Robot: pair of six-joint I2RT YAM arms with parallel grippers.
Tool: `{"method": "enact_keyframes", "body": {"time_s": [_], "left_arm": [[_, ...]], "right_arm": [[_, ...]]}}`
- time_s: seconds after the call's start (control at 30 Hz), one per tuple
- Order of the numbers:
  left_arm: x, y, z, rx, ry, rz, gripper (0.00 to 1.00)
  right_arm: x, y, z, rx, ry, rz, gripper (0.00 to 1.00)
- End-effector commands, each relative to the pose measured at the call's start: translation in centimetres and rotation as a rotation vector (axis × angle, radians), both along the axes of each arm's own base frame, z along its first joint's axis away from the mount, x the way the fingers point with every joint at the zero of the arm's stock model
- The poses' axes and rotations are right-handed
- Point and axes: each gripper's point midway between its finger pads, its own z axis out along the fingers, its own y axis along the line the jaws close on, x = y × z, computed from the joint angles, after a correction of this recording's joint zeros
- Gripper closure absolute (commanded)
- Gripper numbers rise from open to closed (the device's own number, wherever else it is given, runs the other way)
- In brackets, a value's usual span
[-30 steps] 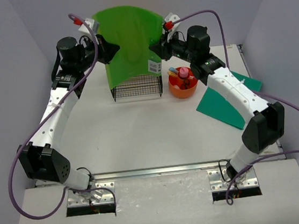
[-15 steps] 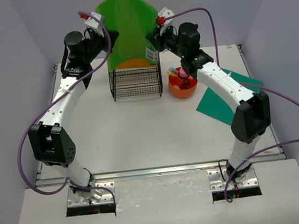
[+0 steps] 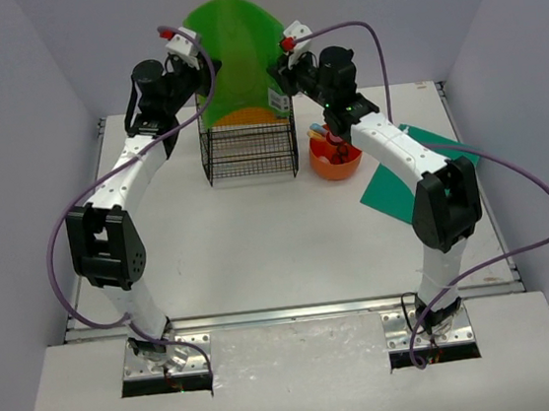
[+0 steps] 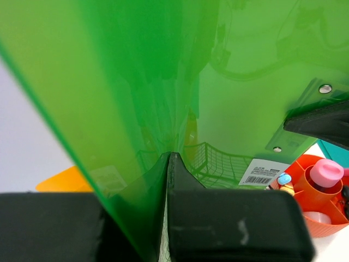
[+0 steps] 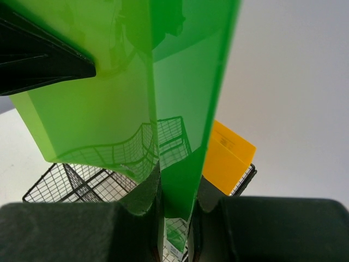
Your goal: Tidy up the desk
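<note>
Both arms have the translucent green plastic folder [image 3: 235,56] pinched upright between them; the left pincer [image 4: 169,156] is clamped flat on one side edge and the right pincer [image 5: 175,188] is narrowed onto the opposite edge. The two-handed hold makes sense to me, since a floppy sheet that big would bow or twist if held from one side.

It hangs right above the black wire-mesh rack [image 3: 248,151] at the far side of the white desk [image 3: 261,257], which I'd guess is where it's meant to slot in; I can't really tell if its bottom edge is inside the mesh yet. A yellow-orange folder [image 5: 230,155] already sits in the rack, so the green one needs a free slot beside it.

Just right of the rack is the round orange compartment tray [image 3: 338,170] full of small stationery, close enough to catch the right wrist; a dark teal flat folder [image 3: 390,199] lies on the desk further right, not filed.
</note>
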Motion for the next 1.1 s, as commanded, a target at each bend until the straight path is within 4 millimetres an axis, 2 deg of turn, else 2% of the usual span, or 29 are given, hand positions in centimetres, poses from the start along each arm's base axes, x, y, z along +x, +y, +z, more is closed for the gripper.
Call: {"method": "enact_keyframes", "body": {"time_s": [0.0,0.5,0.77,1.07], "left_arm": [[-0.4,-1.9,4.6,0.01,-0.172,-0.044,1.0],[1.0,-1.6,-0.2,0.069,-0.125,-0.032,1.0],[1.9,-0.6,-2.5,0.072,-0.084,-0.021,1.0],[2.6,0.6,-4.1,0.078,-0.057,0.001,1.0]], "right_arm": [[-1.4,3.5,1.5,-0.031,-0.093,0.118,1.0],[-0.8,3.2,-2.7,-0.043,-0.009,0.149,1.0],[-0.7,2.7,-4.8,-0.037,0.043,0.188,1.0],[-0.7,3.0,-7.3,-0.038,0.078,0.24,1.0]]}}
